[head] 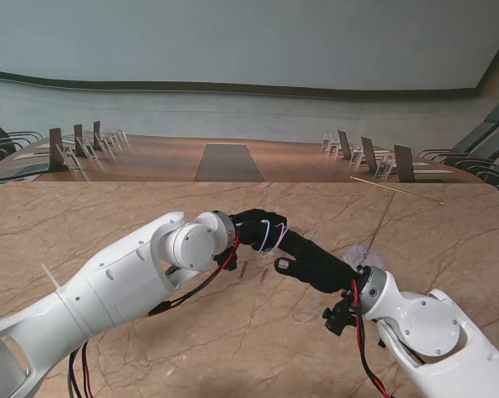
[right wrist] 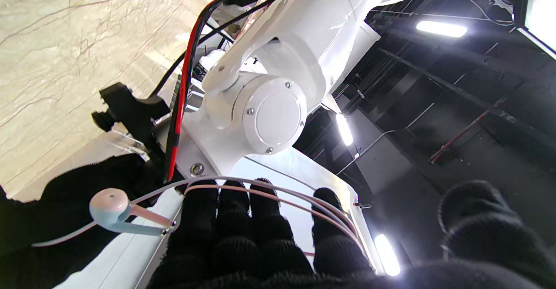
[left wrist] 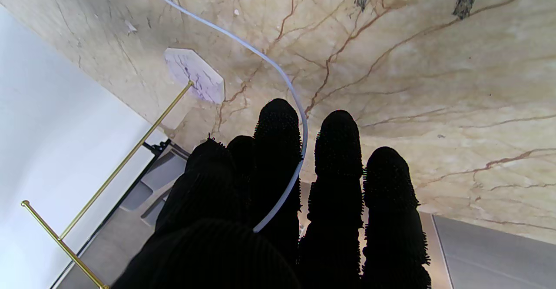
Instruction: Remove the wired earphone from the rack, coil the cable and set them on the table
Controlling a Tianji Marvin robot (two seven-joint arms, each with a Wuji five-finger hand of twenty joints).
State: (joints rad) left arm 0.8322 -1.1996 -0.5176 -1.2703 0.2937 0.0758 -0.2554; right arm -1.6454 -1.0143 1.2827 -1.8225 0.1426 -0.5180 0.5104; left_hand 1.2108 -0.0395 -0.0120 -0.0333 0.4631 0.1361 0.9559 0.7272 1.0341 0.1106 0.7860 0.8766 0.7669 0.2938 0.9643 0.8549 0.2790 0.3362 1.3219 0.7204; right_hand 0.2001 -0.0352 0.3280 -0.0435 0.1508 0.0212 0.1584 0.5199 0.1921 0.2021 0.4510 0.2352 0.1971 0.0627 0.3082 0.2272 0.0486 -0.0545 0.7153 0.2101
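Right hand (head: 262,233) fingers (right wrist: 234,219) held cable (right wrist: 278,195) loops wound around them, earbud (right wrist: 109,208) dangling. Left hand (left wrist: 278,202) fingers lay straight, cable threaded between two. Rack (left wrist: 130,150) stood at the desk's (head: 92,215) two o'clock.

No readable text, label, brand, number or sign in any view

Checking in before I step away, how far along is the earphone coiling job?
Done: the earphone is off the rack. In hand: cable loops lie across the right robot hand fingers, and the left robot hand guides the trailing cable. Left: finishing the coil and laying it on the table.
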